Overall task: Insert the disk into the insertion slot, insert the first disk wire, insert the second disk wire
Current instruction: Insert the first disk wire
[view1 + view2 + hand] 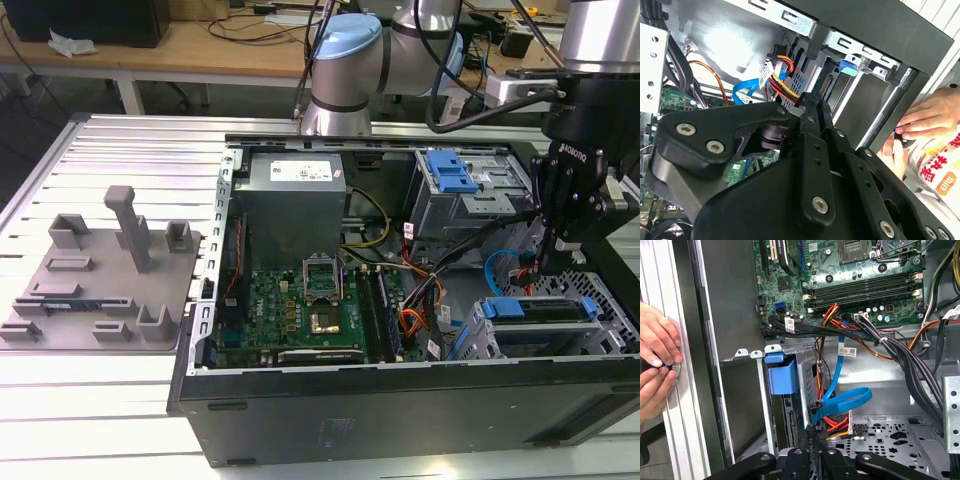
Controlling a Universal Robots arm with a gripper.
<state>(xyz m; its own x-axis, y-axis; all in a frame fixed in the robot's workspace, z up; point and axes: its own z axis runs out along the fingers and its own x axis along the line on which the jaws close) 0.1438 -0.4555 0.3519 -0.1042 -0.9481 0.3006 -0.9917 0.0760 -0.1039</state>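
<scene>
The gripper (814, 444) sat low in tight room beside the insertion slot (600, 335), fingers pressed together at the first disk wire (834, 421) plug (hold unclear among wires). The disk (548, 309) lay inside the slot, with the second disk wire (845, 400) looped alongside.

- Gripper (812, 100): black and matt, with bright metal screw heads.
- Slot (612, 320): grey perforated sheet metal with a dull sheen.
- Disk (540, 308): carrier of bright blue plastic, smooth and faintly glossy.
- Second wire (850, 399): light blue sheath, smooth and slightly shiny.
- First wire (834, 423): thin orange-red strands in smooth plastic insulation.
- Table (150, 150): ribbed silver metal that catches the light.
- Fixture (100, 290): grey matt plastic.
- Case (400, 410): black, matt outside, bare grey metal inside.
</scene>
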